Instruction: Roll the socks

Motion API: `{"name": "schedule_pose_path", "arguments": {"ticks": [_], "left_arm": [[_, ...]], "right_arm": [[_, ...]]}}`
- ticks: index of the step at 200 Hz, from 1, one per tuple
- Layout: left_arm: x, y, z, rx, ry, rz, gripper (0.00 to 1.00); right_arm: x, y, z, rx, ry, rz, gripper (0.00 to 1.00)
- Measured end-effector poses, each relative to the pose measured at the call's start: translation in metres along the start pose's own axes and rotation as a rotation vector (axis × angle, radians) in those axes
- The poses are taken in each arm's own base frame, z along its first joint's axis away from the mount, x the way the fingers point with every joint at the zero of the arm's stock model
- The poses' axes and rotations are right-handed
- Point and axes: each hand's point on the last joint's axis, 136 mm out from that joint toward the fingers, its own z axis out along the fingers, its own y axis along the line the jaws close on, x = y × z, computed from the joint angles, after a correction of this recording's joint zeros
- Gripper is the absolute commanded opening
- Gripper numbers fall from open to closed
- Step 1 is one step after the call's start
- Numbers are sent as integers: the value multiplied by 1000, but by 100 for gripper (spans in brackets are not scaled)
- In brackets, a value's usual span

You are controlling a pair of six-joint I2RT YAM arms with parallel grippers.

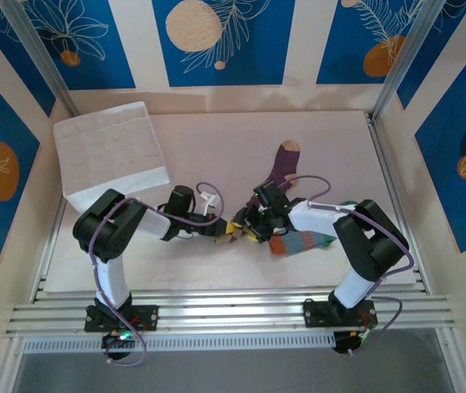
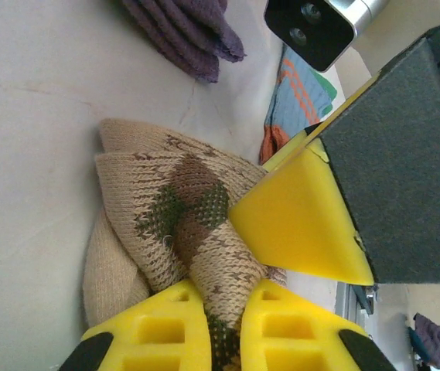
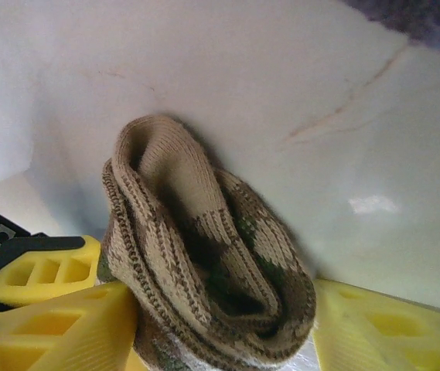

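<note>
**First sock mid-roll, two more waiting**

I am working the brown-tan diamond-patterned knitted sock [image 3: 196,232] near the middle of the pale table [image 1: 216,139], where my two grippers are meeting. My left gripper [image 2: 221,300] is clamping down on one end of it, with the fabric pinched tight between the yellow fingers [image 2: 150,328]. My right gripper [image 3: 223,325] is standing with its jaws spread, one on each side of the bundle. They are sitting right against the knit, but I am not seeing them squeeze it, so I am reading that gripper as open.

The sock is looking folded over into a loose, fat coil, with an opening facing the right wrist camera. I am judging the roll as under way but not tight or tucked.

The purple sock with the tan toe [image 1: 286,160] is lying flat just beyond the grippers. The blue-grey striped sock with the orange cuff [image 1: 302,242] is lying flat just to their right. Neither is looking rolled at all. By my reckoning I am partway through the first of three, with two whole socks left to roll
</note>
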Motion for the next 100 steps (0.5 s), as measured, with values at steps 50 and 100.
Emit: {"name": "schedule_pose_path", "arguments": {"ticks": [50,100], "left_arm": [[1,2,0,17,9,-43,0],[1,4,-2,15,5,-57,22]], "right_arm": [[-1,5,7,28,17,28,59],[-2,7,15,71,42,75,44]]}}
